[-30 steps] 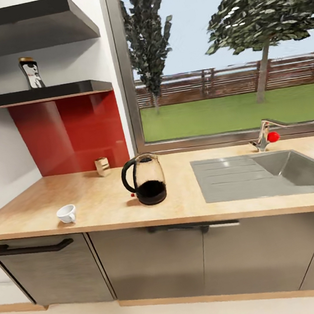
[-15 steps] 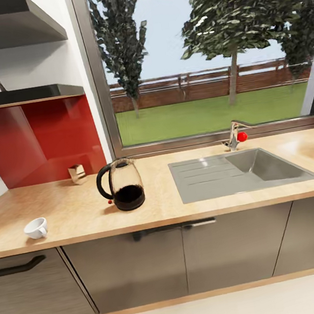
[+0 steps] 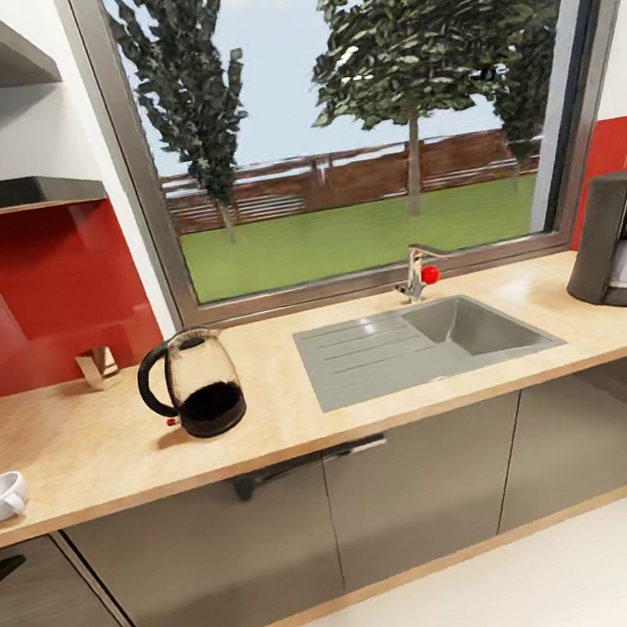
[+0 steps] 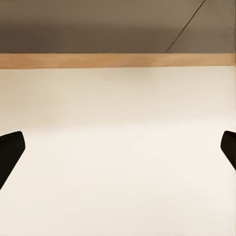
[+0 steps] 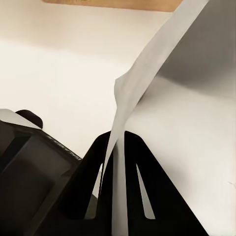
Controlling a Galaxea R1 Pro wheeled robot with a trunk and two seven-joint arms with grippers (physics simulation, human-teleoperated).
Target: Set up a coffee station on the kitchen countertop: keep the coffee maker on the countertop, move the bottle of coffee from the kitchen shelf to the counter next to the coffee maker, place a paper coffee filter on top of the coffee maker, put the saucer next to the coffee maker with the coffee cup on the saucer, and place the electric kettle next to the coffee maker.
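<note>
Between the right gripper's two black fingers, closed together, sits the thin white paper coffee filter (its sheet extends past the tips over pale floor). The left gripper has both dark fingertips spread wide, nothing between them. On the long pale beige wood-look kitchen countertop stand the rounded dark electric kettle, the small white coffee cup and the tall black coffee maker.
</note>
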